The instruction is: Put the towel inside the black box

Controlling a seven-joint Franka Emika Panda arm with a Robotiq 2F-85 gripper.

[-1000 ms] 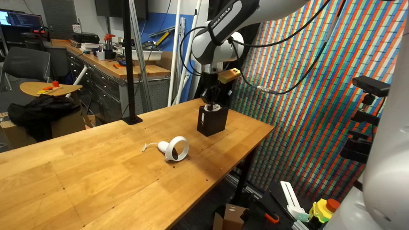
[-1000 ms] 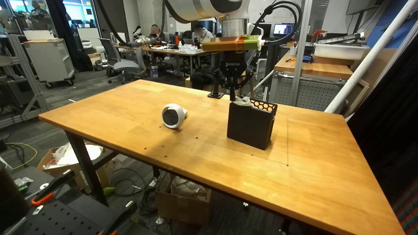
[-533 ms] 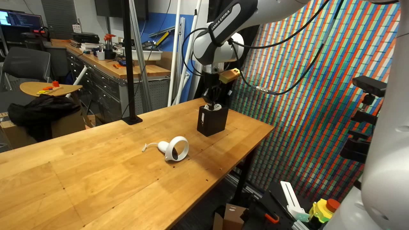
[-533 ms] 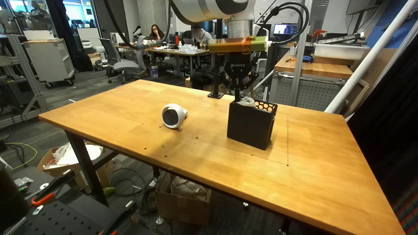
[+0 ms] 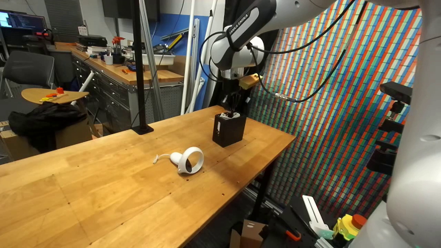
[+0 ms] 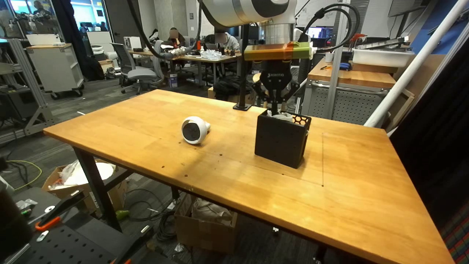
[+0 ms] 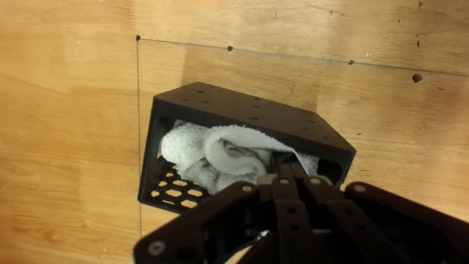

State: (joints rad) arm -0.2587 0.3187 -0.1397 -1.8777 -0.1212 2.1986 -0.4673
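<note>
Our gripper (image 7: 289,165) is closed, pinch unclear. The white terry towel (image 7: 185,145) bunches against it, mostly wrist-view left, inside the black box (image 7: 238,108).

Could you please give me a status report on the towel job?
Gripper shut; hold on towel unclear. Towel bunched inside black box. White controller apart from box, seemingly not in the way.

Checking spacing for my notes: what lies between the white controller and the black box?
Just bare tabletop between controller and box, as both exterior views show.
</note>
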